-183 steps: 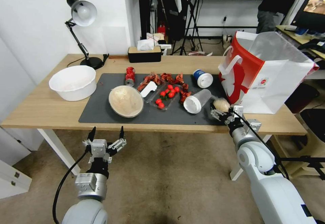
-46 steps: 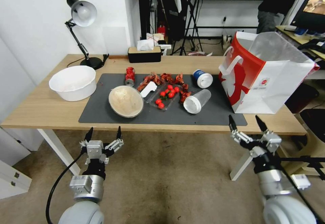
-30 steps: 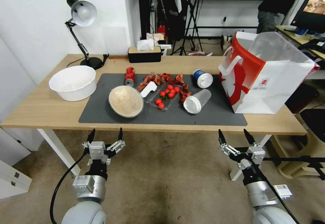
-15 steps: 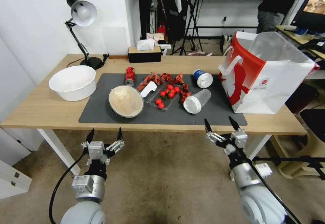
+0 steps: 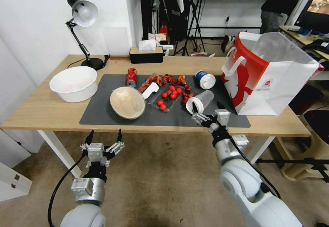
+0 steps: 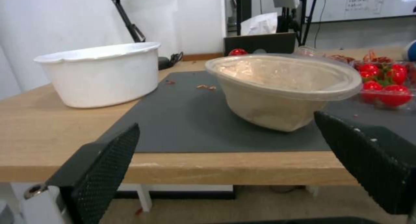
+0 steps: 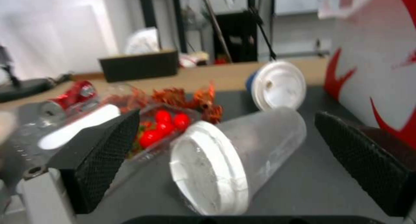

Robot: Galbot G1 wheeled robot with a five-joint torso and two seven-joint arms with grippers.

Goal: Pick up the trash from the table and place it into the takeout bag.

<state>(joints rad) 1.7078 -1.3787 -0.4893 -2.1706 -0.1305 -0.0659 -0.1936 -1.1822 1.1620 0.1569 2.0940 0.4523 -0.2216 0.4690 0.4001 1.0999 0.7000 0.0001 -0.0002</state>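
Right wrist view first: the clear plastic cup [image 7: 238, 159] lies on its side on the dark mat [image 7: 303, 191], white lid end turned toward the camera, body running away toward the blue cup with white lid [image 7: 277, 85]; it sits dead ahead between the two spread fingers, which hold nothing, so the long axis runs roughly along the line of approach rather than across the jaws, and a grasp across the barrel looks to me like the natural call. Up in the head view the right gripper [image 5: 209, 112] hovers at the table's [image 5: 41, 110] near edge just beside that cup [image 5: 199, 102], clearly the nearer arm; the takeout bag [image 5: 270, 79] stands open just to the right, near the cup; the round beige bowl [image 5: 127, 102] and red drink can [image 5: 131, 77] wait farther left; the left gripper [image 5: 102, 141] hangs below the table edge, wide open, empty, facing the bowl [image 6: 281, 87].
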